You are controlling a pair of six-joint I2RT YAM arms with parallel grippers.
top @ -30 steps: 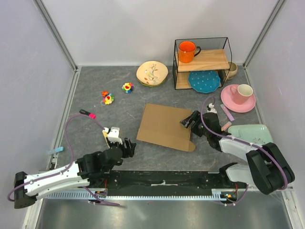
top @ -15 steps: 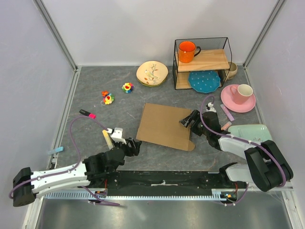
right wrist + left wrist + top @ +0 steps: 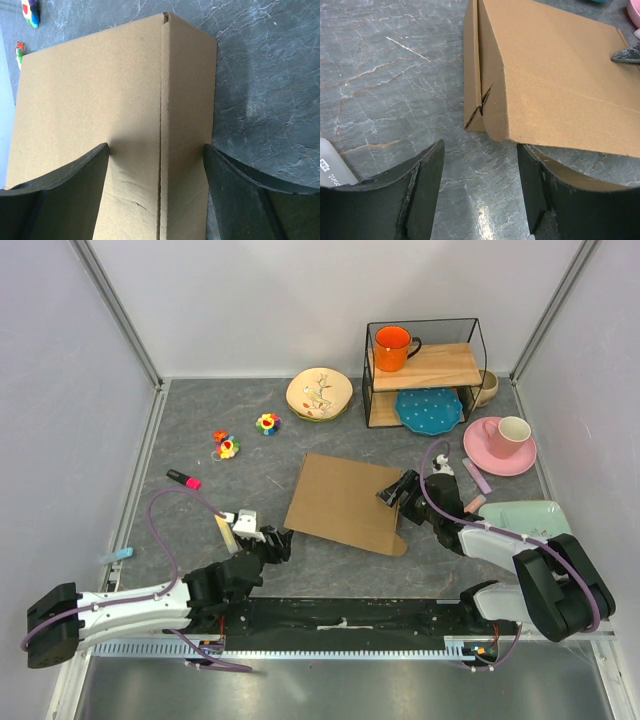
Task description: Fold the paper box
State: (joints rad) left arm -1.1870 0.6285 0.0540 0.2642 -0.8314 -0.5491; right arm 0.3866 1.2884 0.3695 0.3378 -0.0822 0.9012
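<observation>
From above, the paper box [image 3: 345, 502] lies as a flat brown sheet in the middle of the grey tabletop [image 3: 200, 510], slightly turned, with a small rounded tab sticking out at its near right corner. The left gripper [image 3: 278, 540] reaches in low from the near left and stops just short of the sheet's near left corner. The right gripper [image 3: 396, 492] sits over the sheet's right edge. Behind them, a wire-framed shelf [image 3: 425, 368] carries an orange mug [image 3: 393, 347] on its top board and a blue plate [image 3: 428, 410] below. A pink cup on a saucer [image 3: 503, 443] stands to its right, and a cream plate [image 3: 319, 393] to its left. Two small bright toys [image 3: 227, 446] and a pink marker [image 3: 183, 479] are well off to the left. Through the left wrist camera, that gripper's fingers [image 3: 422, 185] stand well apart with only bare stone between them. The box's corner is just ahead, one side flap is creased upward, and a dark fingertip [image 3: 627, 52] of the other arm rests on the cardboard at the far right. Through the right wrist camera, that gripper is spread wide around the box's right side and holds it. One finger [image 3: 75, 180] is over the cardboard and the other [image 3: 240, 195] is by its right edge, with a long crease running between them.
</observation>
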